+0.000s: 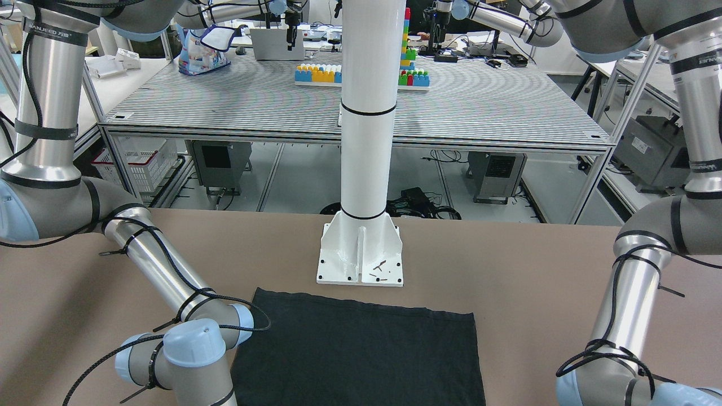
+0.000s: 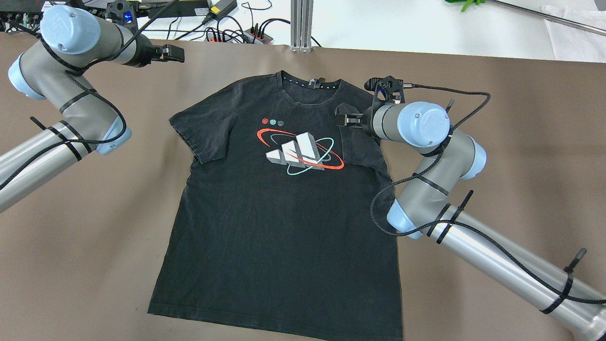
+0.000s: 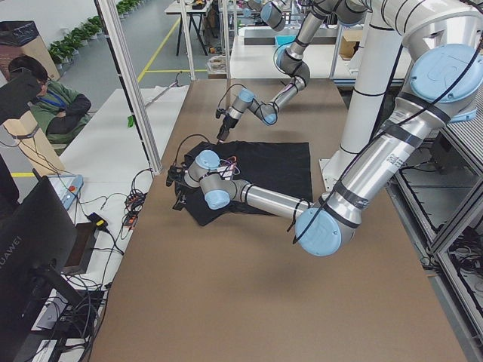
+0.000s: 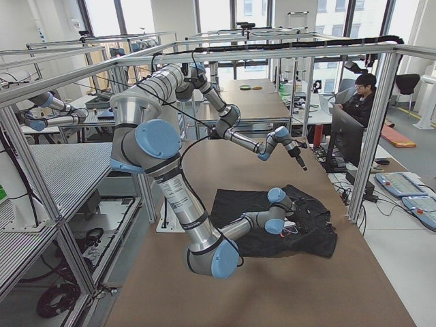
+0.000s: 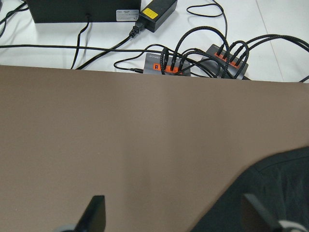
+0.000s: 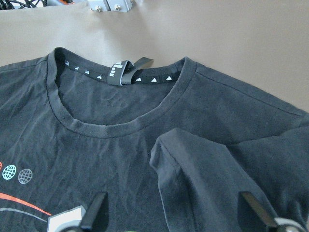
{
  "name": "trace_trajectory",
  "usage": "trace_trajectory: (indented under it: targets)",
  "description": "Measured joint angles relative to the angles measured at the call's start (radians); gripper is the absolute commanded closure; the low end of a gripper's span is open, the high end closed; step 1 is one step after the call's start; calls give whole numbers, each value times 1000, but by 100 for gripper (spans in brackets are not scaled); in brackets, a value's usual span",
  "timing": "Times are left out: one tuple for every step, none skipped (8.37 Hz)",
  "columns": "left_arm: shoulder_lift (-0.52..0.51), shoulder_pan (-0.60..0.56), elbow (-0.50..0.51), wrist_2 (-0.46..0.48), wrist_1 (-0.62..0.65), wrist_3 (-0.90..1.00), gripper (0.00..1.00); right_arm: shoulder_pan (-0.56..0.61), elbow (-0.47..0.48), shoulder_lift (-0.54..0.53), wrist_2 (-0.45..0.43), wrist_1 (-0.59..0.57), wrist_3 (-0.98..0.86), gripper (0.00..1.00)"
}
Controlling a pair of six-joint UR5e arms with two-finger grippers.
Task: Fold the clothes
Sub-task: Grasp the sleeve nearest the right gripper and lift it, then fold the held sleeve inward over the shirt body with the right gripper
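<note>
The clothes are one black T-shirt spread flat and face up on the brown table, with a red, white and teal print on its chest. Its collar with a small label points to the table's far side. The sleeve on the overhead view's right is folded in over the chest; the other sleeve lies spread out. My right gripper hovers open just above the folded sleeve, its fingers wide apart and empty. Off the shirt, my left gripper is open and empty over bare table near the far edge.
Past the table's far edge lie power strips and cables and an aluminium post. The white column base stands behind the shirt's hem. A seated person is beyond the table in the side view.
</note>
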Motion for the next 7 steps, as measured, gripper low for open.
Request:
trace_trajectory:
  targets:
    - [5, 4, 0, 0, -11, 0, 0, 7, 35, -22, 18, -5, 1, 6]
    - [9, 13, 0, 0, -28, -1, 0, 15, 75, -43, 42, -19, 3, 7]
    - [12, 21, -1, 0, -39, -3, 0, 20, 129, -70, 58, -40, 9, 8]
    - [13, 24, -1, 1, -44, -5, 0, 21, 173, -92, 64, -65, -3, 12]
    - [13, 26, -1, 1, -46, -5, 0, 16, 198, -105, 65, -90, -63, 11]
    - [13, 27, -1, 1, -46, -5, 0, 8, 208, -105, 56, -126, -131, 9]
    - [12, 27, -1, 1, -47, -6, 0, -7, 206, -93, 26, -169, -192, 8]
